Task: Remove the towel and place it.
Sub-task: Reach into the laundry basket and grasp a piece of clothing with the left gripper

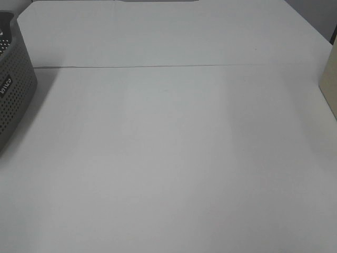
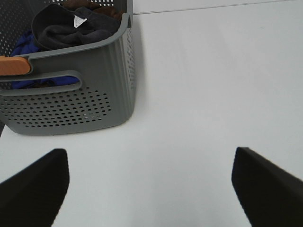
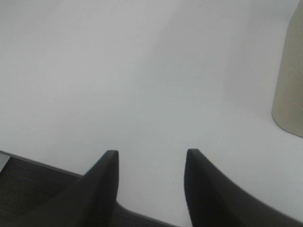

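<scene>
Lying bunched inside the grey perforated basket (image 2: 102,101), the dark towel (image 2: 59,34) shows above its rim; left gripper (image 2: 149,156) faces the basket, jaws wide apart, empty; right gripper (image 3: 151,153), away from the basket, jaws parted, holding nothing

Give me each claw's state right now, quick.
Left claw: open wide, holding nothing.
Right claw: open, holding nothing.

White tabletop (image 1: 168,158). At its left edge: grey basket (image 2: 71,109) patterned with rows of small round holes, orange-brown handle (image 2: 14,65); inside, charcoal-black towel (image 2: 66,30) with white tag (image 2: 79,20), blue cloth (image 2: 26,45), brown cloth (image 2: 102,9). Right edge: beige object (image 1: 330,84). Left gripper (image 2: 147,156) and right gripper (image 3: 151,152): black.
</scene>
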Controlling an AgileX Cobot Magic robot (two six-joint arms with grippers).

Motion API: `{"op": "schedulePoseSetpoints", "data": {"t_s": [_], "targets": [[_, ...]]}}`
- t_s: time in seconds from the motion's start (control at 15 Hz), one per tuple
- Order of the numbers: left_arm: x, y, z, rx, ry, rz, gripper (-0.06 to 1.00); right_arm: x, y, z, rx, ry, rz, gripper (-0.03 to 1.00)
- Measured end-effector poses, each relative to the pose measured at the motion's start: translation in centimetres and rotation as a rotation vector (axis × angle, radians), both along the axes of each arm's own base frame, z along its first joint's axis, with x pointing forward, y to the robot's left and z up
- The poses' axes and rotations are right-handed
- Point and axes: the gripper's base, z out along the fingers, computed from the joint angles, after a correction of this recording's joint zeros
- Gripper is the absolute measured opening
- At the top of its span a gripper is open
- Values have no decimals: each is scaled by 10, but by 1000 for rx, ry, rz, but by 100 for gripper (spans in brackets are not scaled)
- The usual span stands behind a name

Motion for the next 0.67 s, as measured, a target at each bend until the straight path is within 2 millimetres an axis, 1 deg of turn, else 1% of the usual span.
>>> {"op": "schedulePoseSetpoints", "data": {"t_s": [0.2,0.27,0.4,0.47,0.53,0.67], "targets": [[0,0,0,-1,0,0,85,0,0,0,0,0,0,45],[0,0,0,-1,0,0,85,0,0,0,0,0,0,48],[0,0,0,-1,0,0,84,0,0,0,2,0,-1,61],[0,0,0,-1,0,0,84,0,0,0,-1,0,-3,66],[0,0,0,-1,0,0,84,0,0,0,-3,0,-4,69],[0,0,0,-1,0,0,84,0,-1,0,-4,0,-5,70]]}}
